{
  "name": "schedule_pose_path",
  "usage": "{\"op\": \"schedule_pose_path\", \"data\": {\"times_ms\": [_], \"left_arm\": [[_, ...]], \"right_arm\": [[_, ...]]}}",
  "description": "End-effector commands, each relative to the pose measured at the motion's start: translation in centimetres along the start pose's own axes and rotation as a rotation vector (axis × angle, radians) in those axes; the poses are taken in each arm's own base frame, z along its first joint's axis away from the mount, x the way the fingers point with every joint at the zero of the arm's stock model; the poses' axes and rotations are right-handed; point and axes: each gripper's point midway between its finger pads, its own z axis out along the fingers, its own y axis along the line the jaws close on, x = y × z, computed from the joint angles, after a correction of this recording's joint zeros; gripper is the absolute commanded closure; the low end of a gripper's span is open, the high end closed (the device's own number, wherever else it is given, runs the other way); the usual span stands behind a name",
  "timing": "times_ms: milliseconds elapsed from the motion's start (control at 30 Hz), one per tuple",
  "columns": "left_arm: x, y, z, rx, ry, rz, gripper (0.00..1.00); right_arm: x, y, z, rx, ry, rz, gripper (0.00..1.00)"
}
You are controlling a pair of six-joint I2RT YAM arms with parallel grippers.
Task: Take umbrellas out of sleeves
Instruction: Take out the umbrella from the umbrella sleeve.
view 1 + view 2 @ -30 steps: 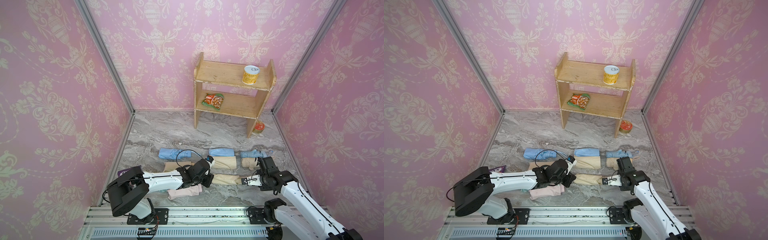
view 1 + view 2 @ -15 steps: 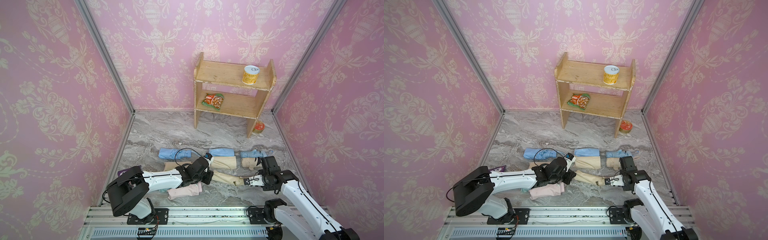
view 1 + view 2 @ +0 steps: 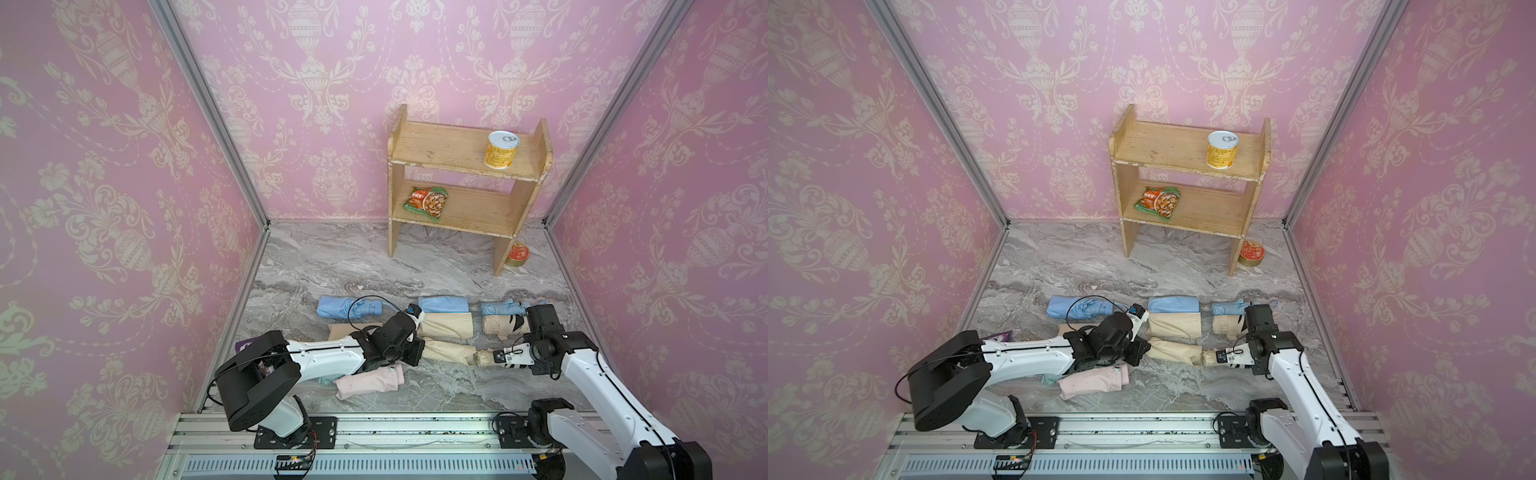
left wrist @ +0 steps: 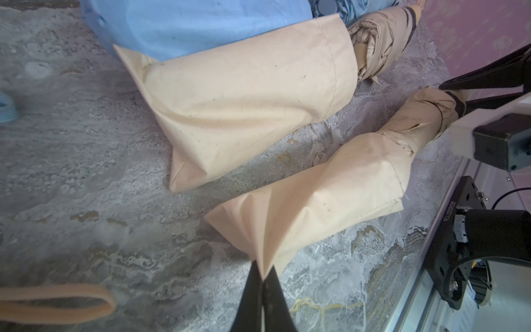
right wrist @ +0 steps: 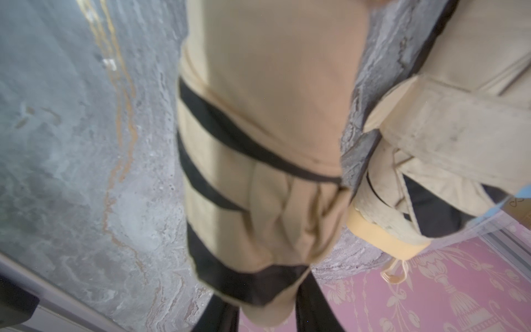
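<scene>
The right gripper (image 3: 496, 357), jaws clamped on the handle end of a cream umbrella (image 3: 482, 356), sits a little farther from the cream sleeve (image 3: 449, 351) than a second ago. More black-banded pleated fabric now shows between the sleeve's mouth and the gripper. The left gripper (image 4: 263, 276), fingers pressed together on the gathered closed end of that sleeve, holds about the same spot as before. Umbrella and sleeve lie in the front row on the marble tabletop (image 3: 374, 257), with most of the umbrella out of the sleeve. The blue sleeve (image 3: 442, 304) and second cream sleeve (image 3: 449, 325) just behind them, and the wooden shelf (image 3: 465, 183) at the back, are unchanged.

The umbrella's handle is covered by the right gripper's jaws, and the right wrist view shows the umbrella's black bands and pleats. The left arm (image 3: 328, 361) hides most of a mint piece (image 3: 330, 379) and one end of a pale pink roll (image 3: 370, 381). Whether either is an umbrella or a sleeve cannot be told. A purple bag (image 3: 245, 345) peeks out behind the arm's base.
</scene>
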Motion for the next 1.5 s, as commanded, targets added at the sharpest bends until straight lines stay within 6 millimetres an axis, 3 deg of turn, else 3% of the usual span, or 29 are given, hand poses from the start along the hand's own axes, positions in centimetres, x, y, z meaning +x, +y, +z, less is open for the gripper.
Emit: {"op": "schedule_pose_path", "data": {"times_ms": [0,133,300,533,700,800,833,1000,1167,1333,1467], "left_arm": [[0.3,0.9,-0.3,-0.029,-0.004,-0.018,1.00],[0.1,0.6,-0.7,-0.017,-0.010,-0.010,0.98],[-0.5,-0.3,-1.2,0.023,-0.029,0.004,0.79],[-1.7,-0.5,-2.9,-0.002,-0.060,0.049,0.53],[-3.8,-0.9,-5.2,-0.023,-0.119,0.082,0.41],[-4.8,-0.1,-6.8,-0.076,-0.156,0.099,0.33],[-6.2,-0.4,-7.9,-0.084,-0.192,0.101,0.31],[-8.4,2.5,-11.8,-0.201,-0.271,0.089,0.22],[-9.9,7.0,-15.9,-0.375,-0.338,0.057,0.11],[-9.9,10.3,-17.5,-0.456,-0.330,-0.022,0.08],[-9.8,11.9,-18.2,-0.485,-0.337,-0.079,0.07]], "right_arm": [[1.1,-0.5,-0.7,-0.001,0.042,0.007,0.90],[1.4,-0.3,-0.9,-0.007,0.056,0.023,0.86],[1.7,-0.8,-1.3,0.013,0.061,0.058,0.54],[1.3,-1.3,-1.9,0.047,0.034,0.085,0.38],[0.3,-3.7,-3.7,0.154,-0.035,0.189,0.25],[-1.3,-5.8,-5.7,0.217,-0.144,0.313,0.15],[-1.9,-6.9,-6.6,0.248,-0.190,0.374,0.12],[-5.1,-11.7,-10.4,0.280,-0.403,0.636,0.09],[-9.0,-15.7,-12.9,0.258,-0.553,0.741,0.08],[-12.9,-17.8,-15.2,0.263,-0.698,0.706,0.07],[-16.0,-18.3,-16.7,0.246,-0.786,0.649,0.06]]}}
